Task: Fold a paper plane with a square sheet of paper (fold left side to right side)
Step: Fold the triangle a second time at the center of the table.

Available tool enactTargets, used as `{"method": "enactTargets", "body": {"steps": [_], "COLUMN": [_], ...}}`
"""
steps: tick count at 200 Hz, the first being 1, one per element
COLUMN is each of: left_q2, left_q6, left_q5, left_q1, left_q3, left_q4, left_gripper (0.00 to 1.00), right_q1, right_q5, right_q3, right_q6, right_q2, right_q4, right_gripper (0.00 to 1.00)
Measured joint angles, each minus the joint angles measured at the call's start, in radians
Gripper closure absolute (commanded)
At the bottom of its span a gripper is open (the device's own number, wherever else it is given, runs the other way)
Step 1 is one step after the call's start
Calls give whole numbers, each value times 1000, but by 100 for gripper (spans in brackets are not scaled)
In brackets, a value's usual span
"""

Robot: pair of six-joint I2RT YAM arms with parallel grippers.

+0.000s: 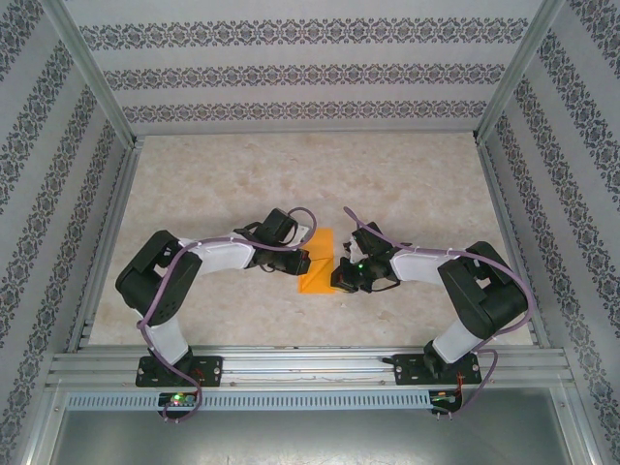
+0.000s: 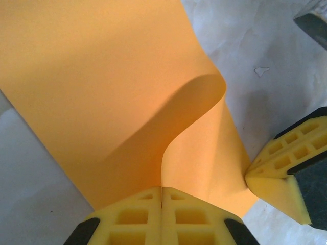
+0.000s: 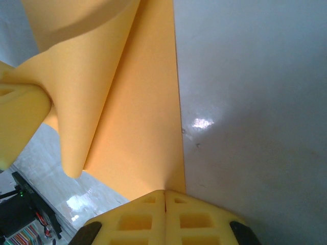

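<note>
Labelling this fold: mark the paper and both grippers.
paper (image 1: 320, 271): top view, its flat middle.
left gripper (image 2: 162, 190): left wrist view, between the fingertips.
right gripper (image 3: 164, 194): right wrist view, between the fingertips.

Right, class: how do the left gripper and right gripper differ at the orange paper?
The left gripper pinches a raised, curling flap of the paper; the right gripper sits at its flat edge. Left gripper reaches from the left, right gripper from the right. Both are shut.
</note>
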Motion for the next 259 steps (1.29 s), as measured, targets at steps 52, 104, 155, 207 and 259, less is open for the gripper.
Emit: {"method": "enactTargets", "body": {"steps": [52, 104, 155, 207, 259], "left_q2": [5, 11, 25, 40, 42], "left_q6": [26, 41, 45, 61, 67], "left_q5": [-5, -11, -12, -13, -23], "left_q1": [1, 17, 19, 19, 19], "left_q3": [6, 24, 38, 40, 40], "left_q4": [-16, -21, -28, -40, -42], "left_gripper": [100, 100, 100, 100, 100], "right_q1": [0, 0, 0, 0, 0], "right_q5": [0, 0, 0, 0, -1], "right_q3": [0, 0, 0, 0, 0], "right_q6": [0, 0, 0, 0, 0], "right_q2": [0, 0, 1, 1, 2], "right_q4": [0, 0, 1, 1, 2], "right_gripper": [100, 100, 100, 100, 100]}}
